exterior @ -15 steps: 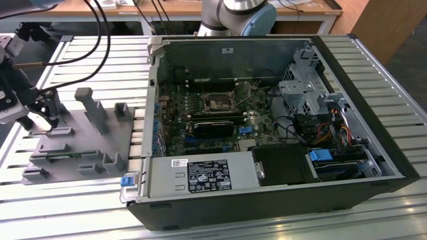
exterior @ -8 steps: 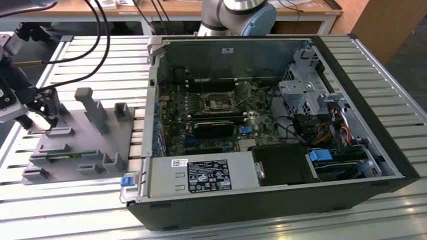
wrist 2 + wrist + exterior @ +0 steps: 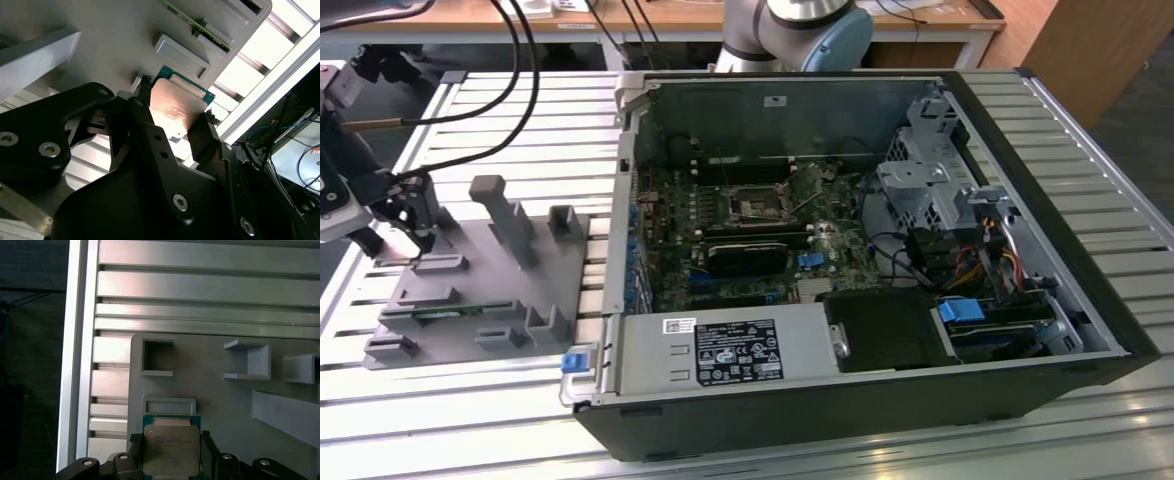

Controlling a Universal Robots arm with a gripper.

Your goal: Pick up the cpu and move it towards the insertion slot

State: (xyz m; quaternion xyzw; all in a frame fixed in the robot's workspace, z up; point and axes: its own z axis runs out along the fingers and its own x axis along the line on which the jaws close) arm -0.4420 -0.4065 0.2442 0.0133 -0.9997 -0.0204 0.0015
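Note:
The cpu (image 3: pixel 170 452), a flat silvery square with a green rim, sits between my gripper's (image 3: pixel 170 441) two black fingers (image 3: pixel 135 446), which press on its opposite edges. In the second wrist view the cpu (image 3: pixel 175 106) shows the same way, held just over the grey plastic fixture (image 3: pixel 115 45). In the exterior view my gripper (image 3: pixel 403 236) hangs over the far corner of the fixture (image 3: pixel 487 300) at the exterior view's left. The insertion slot (image 3: pixel 758 204), a dark square socket in a metal frame, lies inside the open computer case, well off toward the exterior view's right.
The open computer case (image 3: pixel 1067 200) takes up the middle and right of the slatted aluminium table (image 3: pixel 480 100). The fixture carries upright posts (image 3: pixel 500 215) and a memory stick (image 3: pixel 434 312). A long black card (image 3: pixel 747 256) lies just below the socket. Cables (image 3: pixel 507 70) hang over the table's left.

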